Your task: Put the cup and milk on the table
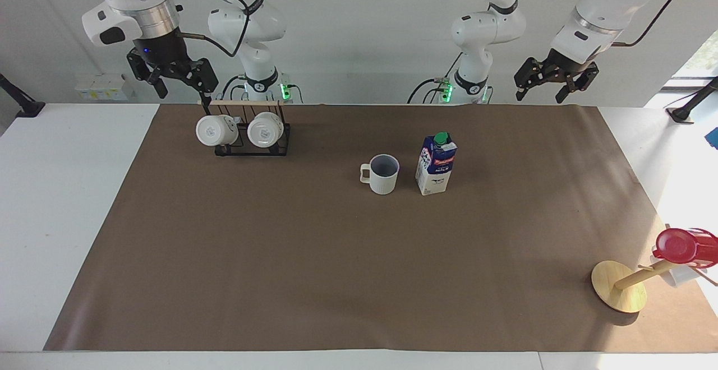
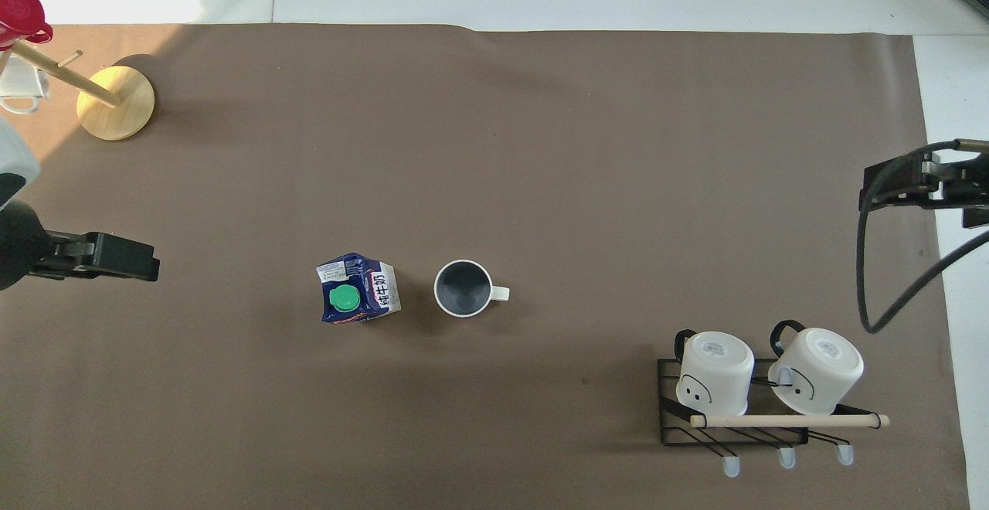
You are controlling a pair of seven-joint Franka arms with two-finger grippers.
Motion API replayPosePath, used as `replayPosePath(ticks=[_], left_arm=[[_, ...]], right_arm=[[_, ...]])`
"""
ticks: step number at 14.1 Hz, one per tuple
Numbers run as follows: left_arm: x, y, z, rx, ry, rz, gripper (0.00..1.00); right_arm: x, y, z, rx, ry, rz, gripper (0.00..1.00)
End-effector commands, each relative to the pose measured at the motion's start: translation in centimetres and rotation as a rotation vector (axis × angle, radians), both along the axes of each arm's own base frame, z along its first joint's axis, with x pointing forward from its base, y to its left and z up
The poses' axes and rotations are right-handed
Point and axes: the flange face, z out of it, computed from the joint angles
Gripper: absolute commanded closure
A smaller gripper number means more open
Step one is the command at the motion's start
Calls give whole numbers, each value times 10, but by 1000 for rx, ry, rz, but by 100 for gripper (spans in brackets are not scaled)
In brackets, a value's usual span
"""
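Note:
The cup [image 1: 380, 175] [image 2: 463, 288], off-white with a dark inside, stands upright on the brown mat of the table [image 1: 67, 202] near its middle. Beside it, toward the left arm's end, stands the blue-and-white milk [image 1: 436, 163] [image 2: 357, 297] with its green cap up. My left gripper [image 1: 543, 91] [image 2: 124, 256] hangs open and empty in the air above the mat's edge by the left arm's base, well apart from the milk. By the mat's edge at the right arm's end, my right gripper [image 1: 184, 91] [image 2: 888, 185] is also open with nothing in it.
A black wire rack [image 1: 252, 147] [image 2: 734, 425] with two white mugs sits near the right arm's base. A wooden mug tree [image 1: 617, 286] [image 2: 116, 102] carrying a red cup [image 1: 676, 245] stands at the left arm's end, farthest from the robots.

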Motion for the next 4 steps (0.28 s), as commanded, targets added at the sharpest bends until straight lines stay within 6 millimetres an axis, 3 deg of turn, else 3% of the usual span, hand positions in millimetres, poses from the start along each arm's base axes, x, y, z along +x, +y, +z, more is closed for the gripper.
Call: replayPosePath(ticks=[1,4], left_arm=[[0,3,7,5,-12,-10,0],[0,1,7,5,-12,-19,0]], right_arm=[[-6,-4,0,13,2,23,0],[-5,0,-1,42,-8,32,0]])
